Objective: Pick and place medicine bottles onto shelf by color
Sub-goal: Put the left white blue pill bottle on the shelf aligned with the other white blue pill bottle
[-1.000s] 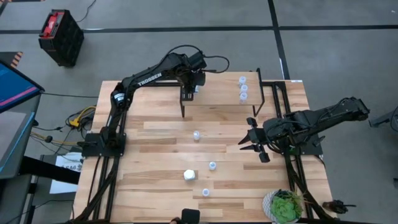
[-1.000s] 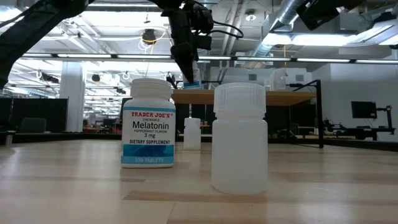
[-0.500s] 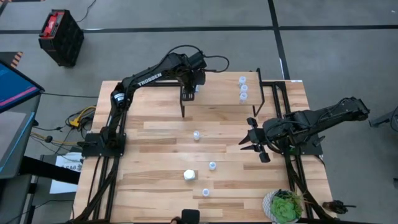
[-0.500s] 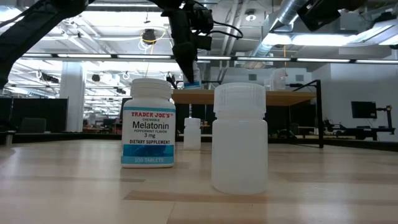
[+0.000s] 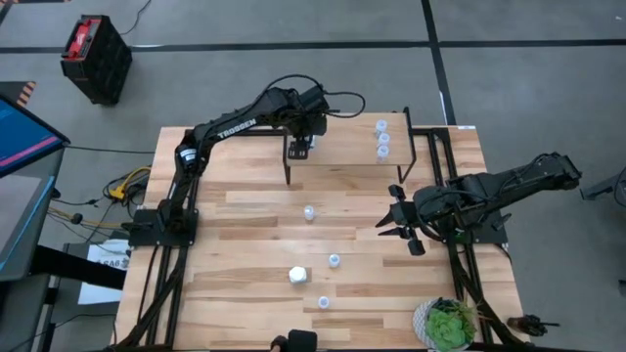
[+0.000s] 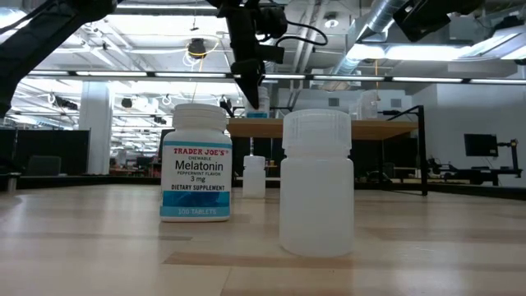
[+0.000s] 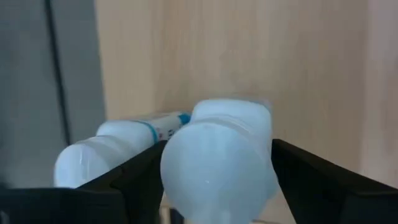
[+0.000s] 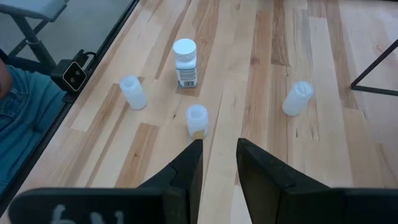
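Over the shelf's [image 5: 342,147] far-left end, your left gripper [image 5: 300,149] has its fingers opening around a pale translucent bottle [image 7: 217,155], with a white labelled bottle [image 7: 118,146] lying just beside it. My guess is you're starting a second colour group there, since three translucent bottles [image 5: 382,140] already stand in a row at the right end. Four more bottles [image 5: 309,212] wait on the table [image 5: 235,274] nearer the camera. Your right gripper [image 8: 216,155] idles right of the table's middle, fingers only a little apart, holding nothing.
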`<state>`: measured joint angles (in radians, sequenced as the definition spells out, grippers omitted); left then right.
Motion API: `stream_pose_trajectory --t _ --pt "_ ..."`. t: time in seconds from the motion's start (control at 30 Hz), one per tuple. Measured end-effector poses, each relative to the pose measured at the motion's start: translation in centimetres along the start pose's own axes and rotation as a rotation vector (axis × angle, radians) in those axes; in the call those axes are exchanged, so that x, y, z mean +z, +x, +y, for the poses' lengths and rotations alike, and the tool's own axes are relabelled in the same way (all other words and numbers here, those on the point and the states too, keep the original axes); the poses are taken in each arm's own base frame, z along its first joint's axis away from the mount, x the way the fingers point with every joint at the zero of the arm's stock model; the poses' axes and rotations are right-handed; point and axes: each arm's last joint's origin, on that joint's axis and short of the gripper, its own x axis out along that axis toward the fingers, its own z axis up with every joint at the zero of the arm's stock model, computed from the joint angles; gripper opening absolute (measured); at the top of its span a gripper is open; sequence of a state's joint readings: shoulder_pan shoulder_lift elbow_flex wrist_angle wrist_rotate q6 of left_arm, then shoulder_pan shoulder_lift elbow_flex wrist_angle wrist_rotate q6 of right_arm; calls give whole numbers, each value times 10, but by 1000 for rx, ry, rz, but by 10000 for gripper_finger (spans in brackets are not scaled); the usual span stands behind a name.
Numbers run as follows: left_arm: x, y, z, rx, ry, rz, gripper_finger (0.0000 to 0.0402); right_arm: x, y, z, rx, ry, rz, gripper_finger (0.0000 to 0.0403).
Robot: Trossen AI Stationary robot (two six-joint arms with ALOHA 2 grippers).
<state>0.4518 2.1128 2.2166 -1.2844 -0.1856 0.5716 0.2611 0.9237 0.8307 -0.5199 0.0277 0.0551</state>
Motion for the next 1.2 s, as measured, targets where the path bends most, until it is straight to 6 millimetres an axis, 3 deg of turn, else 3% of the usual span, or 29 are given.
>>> stream_pose_trajectory --t 0.47,0.67,0.87,1.07,1.2 --pt "5 -15 -14 161 61 91 264 0 0 0 0 -2 2 120" --pt "-1 -30 -8 202 33 68 264 -1 0 0 0 -2 6 120" --pt "-1 -60 -10 249 13 -40 264 -1 0 0 -1 -2 13 120" --pt "6 -68 -22 87 -69 -178 264 -1 0 0 -1 -2 13 120" --pt "13 -58 -36 -57 -70 -182 264 -2 0 0 -1 -2 16 120"
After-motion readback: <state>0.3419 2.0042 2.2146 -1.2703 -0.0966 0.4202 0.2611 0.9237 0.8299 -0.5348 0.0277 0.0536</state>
